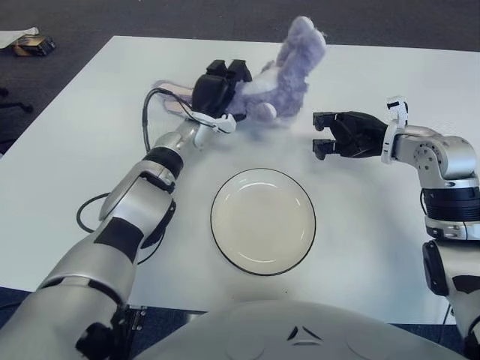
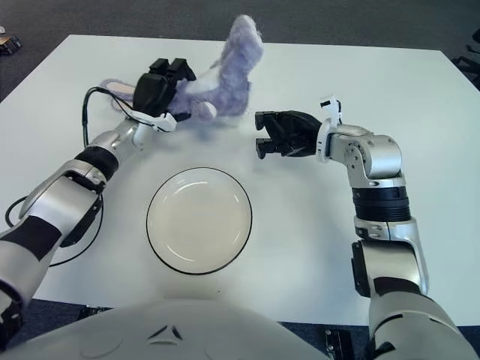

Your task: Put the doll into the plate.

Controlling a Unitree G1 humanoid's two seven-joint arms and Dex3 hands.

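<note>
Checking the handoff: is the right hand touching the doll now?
Apart. The left eye view shows bare table between the right hand and the doll.

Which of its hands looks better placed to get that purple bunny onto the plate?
Probably the left hand: it already grips the plush rabbit beyond the plate. The right hand holds nothing.

Left hand (image 1: 216, 91) is reaching forward on an extended arm, fingers curling closed in a grasp; right hand (image 1: 346, 135) is hovering inward from the right, fingers hanging loosely apart
</note>
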